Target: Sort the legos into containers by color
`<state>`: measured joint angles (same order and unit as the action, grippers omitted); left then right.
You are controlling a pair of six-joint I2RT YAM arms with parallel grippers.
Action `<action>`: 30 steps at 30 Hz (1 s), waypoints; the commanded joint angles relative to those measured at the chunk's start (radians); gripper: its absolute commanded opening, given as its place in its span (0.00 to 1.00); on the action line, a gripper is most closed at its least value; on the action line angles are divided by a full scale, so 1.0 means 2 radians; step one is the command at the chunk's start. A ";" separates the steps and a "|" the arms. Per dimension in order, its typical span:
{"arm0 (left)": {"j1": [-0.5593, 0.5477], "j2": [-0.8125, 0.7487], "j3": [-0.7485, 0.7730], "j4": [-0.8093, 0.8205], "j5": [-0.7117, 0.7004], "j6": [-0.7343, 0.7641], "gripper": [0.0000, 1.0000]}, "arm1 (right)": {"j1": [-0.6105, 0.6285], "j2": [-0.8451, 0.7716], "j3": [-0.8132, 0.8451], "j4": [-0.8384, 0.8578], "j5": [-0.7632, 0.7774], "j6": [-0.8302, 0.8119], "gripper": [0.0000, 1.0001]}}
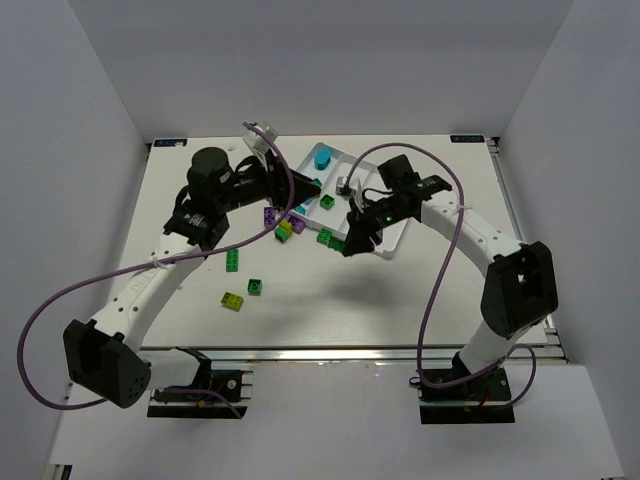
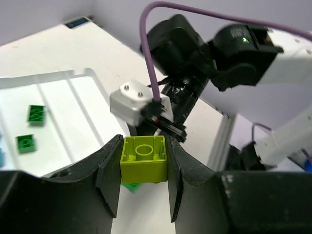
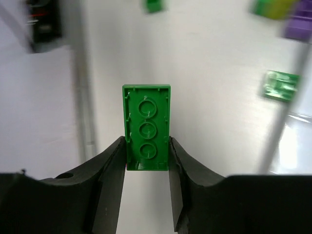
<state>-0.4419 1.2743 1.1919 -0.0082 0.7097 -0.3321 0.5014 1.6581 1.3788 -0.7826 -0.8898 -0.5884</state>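
My left pincer [image 2: 144, 161] pinches a yellow-green lego [image 2: 144, 152], its hollow underside facing my wrist camera. At ten o'clock of it, that view shows the white tray [image 2: 73, 105] with two small green legos [image 2: 35, 113] lying in it. My right pincer [image 3: 146, 146] pinches a long green lego [image 3: 146, 122], also underside to the lens, and the top camera shows part of it too. From above, the held green brick is partly hidden by my fingers, but loose legos [image 1: 233, 262] show on the table at seven o'clock of the tray.
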 commanded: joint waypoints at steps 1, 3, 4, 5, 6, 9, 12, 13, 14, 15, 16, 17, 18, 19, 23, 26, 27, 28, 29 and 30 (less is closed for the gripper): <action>0.009 -0.046 -0.012 0.019 -0.067 -0.018 0.00 | -0.012 0.016 0.017 0.145 0.143 0.076 0.00; 0.009 -0.059 -0.020 0.015 -0.078 -0.031 0.00 | -0.012 0.054 0.050 0.167 0.183 0.079 0.00; 0.009 -0.062 -0.028 0.009 -0.089 -0.045 0.00 | -0.012 0.067 0.060 0.179 0.191 0.089 0.00; 0.009 -0.067 -0.034 0.007 -0.094 -0.055 0.00 | -0.012 0.090 0.076 0.193 0.215 0.099 0.00; 0.009 -0.070 -0.039 0.007 -0.099 -0.071 0.00 | -0.013 0.100 0.085 0.217 0.226 0.109 0.00; 0.009 -0.089 -0.080 0.035 -0.116 -0.114 0.00 | -0.012 0.147 0.123 0.256 0.277 0.151 0.00; 0.009 -0.114 -0.127 0.089 -0.147 -0.154 0.00 | -0.012 0.203 0.189 0.259 0.304 0.175 0.00; 0.009 -0.119 -0.137 0.113 -0.155 -0.162 0.00 | -0.013 0.215 0.202 0.258 0.307 0.176 0.00; 0.009 -0.124 -0.154 0.123 -0.166 -0.170 0.00 | -0.012 0.235 0.215 0.260 0.317 0.180 0.00; 0.009 -0.130 -0.161 0.131 -0.172 -0.183 0.00 | -0.013 0.245 0.224 0.263 0.322 0.181 0.00; 0.009 -0.132 -0.167 0.140 -0.176 -0.187 0.00 | -0.014 0.253 0.242 0.265 0.325 0.178 0.00; 0.009 -0.132 -0.170 0.141 -0.178 -0.191 0.00 | -0.014 0.268 0.250 0.267 0.331 0.178 0.00; 0.009 -0.133 -0.173 0.139 -0.178 -0.195 0.00 | -0.014 0.275 0.258 0.269 0.334 0.175 0.00; 0.009 -0.132 -0.172 0.128 -0.177 -0.196 0.00 | -0.013 0.281 0.268 0.268 0.338 0.172 0.01; 0.009 -0.129 -0.166 0.100 -0.170 -0.194 0.00 | -0.018 0.301 0.273 0.259 0.346 0.165 0.21; 0.008 -0.125 -0.174 0.105 -0.165 -0.201 0.00 | -0.025 0.299 0.258 0.258 0.339 0.163 0.50; 0.008 -0.123 -0.174 0.110 -0.165 -0.209 0.00 | -0.029 0.298 0.255 0.253 0.333 0.162 0.58; 0.007 -0.120 -0.182 0.119 -0.159 -0.211 0.00 | -0.031 0.293 0.252 0.252 0.324 0.163 0.61; 0.005 -0.113 -0.183 0.123 -0.158 -0.213 0.00 | -0.033 0.290 0.246 0.249 0.318 0.165 0.67; 0.003 -0.108 -0.183 0.127 -0.156 -0.217 0.00 | -0.037 0.287 0.246 0.242 0.309 0.165 0.69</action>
<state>-0.4244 1.0454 0.8410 0.2092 0.3824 -0.7349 0.4511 2.2543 1.8812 -0.2897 -0.2325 -0.2619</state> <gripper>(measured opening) 0.462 0.671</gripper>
